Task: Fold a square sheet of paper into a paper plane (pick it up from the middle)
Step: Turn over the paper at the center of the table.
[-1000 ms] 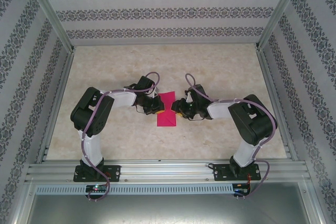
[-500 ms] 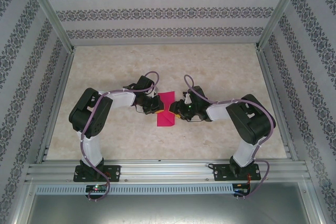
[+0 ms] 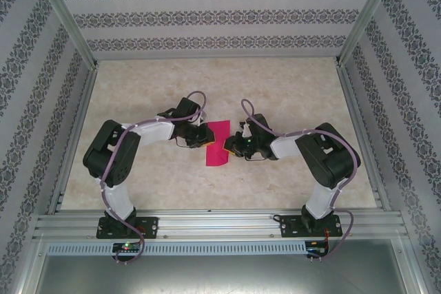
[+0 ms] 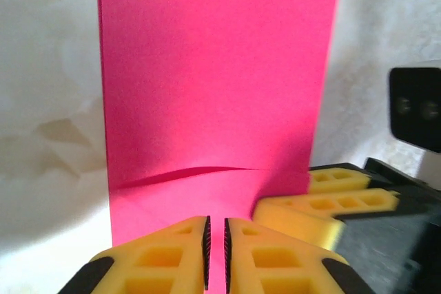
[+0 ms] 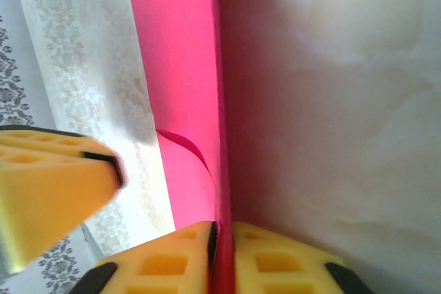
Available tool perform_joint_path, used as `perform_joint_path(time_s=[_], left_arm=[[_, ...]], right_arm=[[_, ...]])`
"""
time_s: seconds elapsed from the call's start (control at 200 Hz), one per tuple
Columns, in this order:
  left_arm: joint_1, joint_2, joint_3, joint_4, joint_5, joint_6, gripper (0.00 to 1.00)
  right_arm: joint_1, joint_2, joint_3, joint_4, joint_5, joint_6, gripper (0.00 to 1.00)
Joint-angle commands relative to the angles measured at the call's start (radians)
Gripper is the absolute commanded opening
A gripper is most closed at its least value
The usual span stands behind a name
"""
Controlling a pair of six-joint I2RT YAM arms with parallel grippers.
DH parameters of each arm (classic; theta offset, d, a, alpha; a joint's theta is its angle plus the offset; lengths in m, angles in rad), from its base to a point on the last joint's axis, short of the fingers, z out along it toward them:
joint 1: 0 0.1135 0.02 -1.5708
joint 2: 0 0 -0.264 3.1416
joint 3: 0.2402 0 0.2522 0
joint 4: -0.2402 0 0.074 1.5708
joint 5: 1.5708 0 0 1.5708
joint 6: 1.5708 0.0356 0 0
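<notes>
The square sheet of paper (image 3: 219, 133) is magenta-pink and lies partly folded at the table's middle, narrower at its near end. My right gripper (image 3: 230, 147) is at the sheet's right edge. In the right wrist view that gripper (image 5: 222, 231) is shut on the paper (image 5: 180, 67), whose edge runs up between the yellow pads while a loose flap curls to the left. My left gripper (image 3: 204, 137) is at the sheet's left edge. In its wrist view the left gripper (image 4: 215, 231) has a narrow gap between its pads, over the paper (image 4: 215, 80).
The marbled table (image 3: 289, 87) is bounded by patterned walls and aluminium posts, with a metal rail (image 3: 220, 224) along the near edge by the arm bases. The two grippers sit close together, facing each other across the paper.
My right gripper has closed on the paper's right edge, and the sheet's near part now looks narrower. My left gripper's jaws have parted slightly, and its elbow has swung left.
</notes>
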Motion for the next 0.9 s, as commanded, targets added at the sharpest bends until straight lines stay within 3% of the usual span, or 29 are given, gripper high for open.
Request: perform_joint_path(time_s=[0.0,0.18,0.275,0.455,0.555,0.639,0.714,0.894], left_arm=[[-0.006,-0.094,-0.002,-0.061,-0.078,0.022,0.18],[-0.001,-0.170,0.003,-0.136,-0.142,0.042,0.18],[0.005,-0.197,0.001,-0.156,-0.161,0.047,0.19],[0.019,-0.230,-0.002,-0.197,-0.213,0.049,0.20],[0.035,-0.243,-0.005,-0.243,-0.276,0.036,0.22],[0.052,-0.256,-0.014,-0.267,-0.318,0.020,0.22],[0.068,-0.276,-0.034,-0.268,-0.338,0.000,0.22],[0.120,-0.346,-0.091,-0.296,-0.419,-0.073,0.22]], right_arm=[[0.003,-0.072,0.029,-0.100,0.012,-0.055,0.11],[0.005,-0.199,0.101,-0.368,0.087,-0.173,0.08],[0.006,-0.283,0.175,-0.597,0.187,-0.271,0.08],[0.029,-0.441,0.371,-1.056,0.535,-0.434,0.08],[0.088,-0.473,0.508,-1.286,0.819,-0.472,0.13],[0.166,-0.450,0.614,-1.452,1.055,-0.463,0.13],[0.238,-0.399,0.674,-1.547,1.190,-0.442,0.14],[0.351,-0.189,0.707,-1.575,1.235,-0.375,0.12]])
